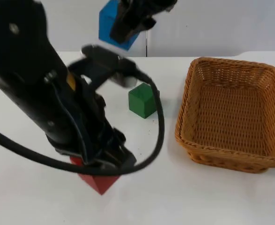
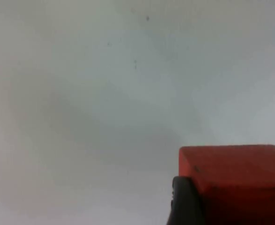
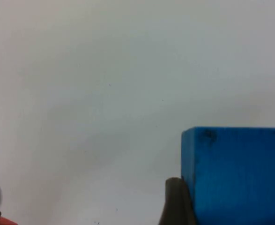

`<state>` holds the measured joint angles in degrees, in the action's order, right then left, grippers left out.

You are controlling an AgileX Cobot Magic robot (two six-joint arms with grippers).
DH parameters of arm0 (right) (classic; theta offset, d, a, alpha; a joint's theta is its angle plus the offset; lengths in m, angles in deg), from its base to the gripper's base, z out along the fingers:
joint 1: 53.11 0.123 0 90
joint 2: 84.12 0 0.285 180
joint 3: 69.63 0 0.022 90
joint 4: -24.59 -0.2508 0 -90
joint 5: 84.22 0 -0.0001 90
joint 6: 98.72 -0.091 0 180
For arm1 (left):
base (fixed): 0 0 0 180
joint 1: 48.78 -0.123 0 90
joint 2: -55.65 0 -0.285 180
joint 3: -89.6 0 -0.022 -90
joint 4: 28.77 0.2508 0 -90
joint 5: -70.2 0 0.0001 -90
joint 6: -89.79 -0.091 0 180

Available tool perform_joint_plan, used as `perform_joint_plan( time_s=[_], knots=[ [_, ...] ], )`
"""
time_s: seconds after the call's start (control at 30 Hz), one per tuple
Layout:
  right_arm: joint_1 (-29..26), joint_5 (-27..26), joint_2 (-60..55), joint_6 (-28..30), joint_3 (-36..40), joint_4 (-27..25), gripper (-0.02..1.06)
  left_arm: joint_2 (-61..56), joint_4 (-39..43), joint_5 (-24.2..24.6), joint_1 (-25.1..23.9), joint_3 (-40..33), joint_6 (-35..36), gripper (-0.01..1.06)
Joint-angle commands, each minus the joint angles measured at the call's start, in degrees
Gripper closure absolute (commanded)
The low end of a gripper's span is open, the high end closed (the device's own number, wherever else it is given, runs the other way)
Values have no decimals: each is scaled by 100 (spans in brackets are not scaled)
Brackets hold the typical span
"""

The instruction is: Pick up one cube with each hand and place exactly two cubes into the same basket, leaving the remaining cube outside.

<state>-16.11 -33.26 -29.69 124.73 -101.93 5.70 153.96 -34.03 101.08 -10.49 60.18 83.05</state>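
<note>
Your left hand point(image 1: 102, 171) grips the red cube point(image 1: 99, 182) near the tabletop's front, your right hand point(image 1: 128, 23) holds the blue cube point(image 1: 110, 21) aloft at the far side, and the basket point(image 1: 189, 140) lies to the right of both.

left end effector point(image 1: 104, 161) low, right end effector point(image 1: 128, 23) raised

Your white bench point(image 1: 43, 197) carries a green cube point(image 1: 143, 100) near its middle and a woven basket point(image 1: 273, 122) to the right, close to the cube. The far edge meets the grey wall point(image 1: 221, 23).
</note>
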Motion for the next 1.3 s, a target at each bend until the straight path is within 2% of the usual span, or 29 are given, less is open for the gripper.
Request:
perform_joint_plan(
  time_s=[0.0,0.3,0.73,0.8,0.87,0.97,1.13,1.27],
  knots=[
    [23,127,200,-230,-25,100,105,-305,-27,53,34,-3,41,105],
    [2,352,277,-376,-25,248,105,-583,-16,53,34,-3,41,105],
    [2,340,277,-550,-25,314,105,-584,-5,-45,34,-3,55,105],
    [2,302,277,-693,-25,445,105,-584,-24,-118,34,-3,55,105],
    [2,227,277,-1091,-25,853,105,-584,-49,-187,34,-3,55,105],
    [2,215,277,-1283,-25,1085,105,-584,-72,-244,34,-3,55,105],
    [-262,215,277,-1498,-25,1157,105,-584,-120,-449,34,-3,55,105],
    [-672,350,277,-1561,-25,924,105,-536,-120,-466,34,206,55,105]
  ],
)
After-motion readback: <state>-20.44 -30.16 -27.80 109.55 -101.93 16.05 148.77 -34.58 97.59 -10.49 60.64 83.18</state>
